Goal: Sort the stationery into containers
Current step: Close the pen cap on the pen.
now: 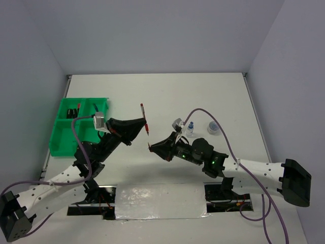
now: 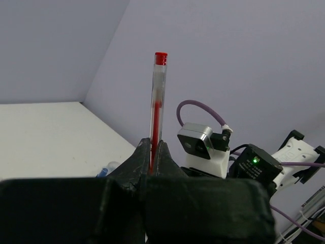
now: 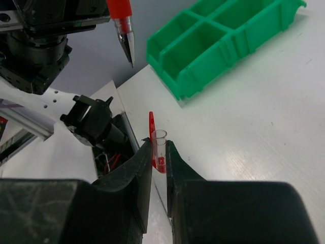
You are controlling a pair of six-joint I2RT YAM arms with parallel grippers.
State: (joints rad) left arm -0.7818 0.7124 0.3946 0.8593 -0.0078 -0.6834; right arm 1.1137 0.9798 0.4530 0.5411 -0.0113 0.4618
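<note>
Up above the bench point(image 1: 203, 96), my left fingers point(image 2: 138, 165) are clamped on the red pen point(image 2: 157, 101), right fingers point(image 3: 137, 170) pinching what looks like its cap point(image 3: 160, 140). So far the green tray point(image 1: 55, 140) holds a few pieces; bottle point(image 1: 190, 127) and roll point(image 1: 214, 128) not sorted yet.

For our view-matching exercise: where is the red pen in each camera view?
Top external: red pen, centre, held in the left claw.
Left wrist: pen centre, upright from the claw.
Right wrist: pen tip top left, pointing down.
Shared landmark: green tray, in top external and right wrist.
</note>
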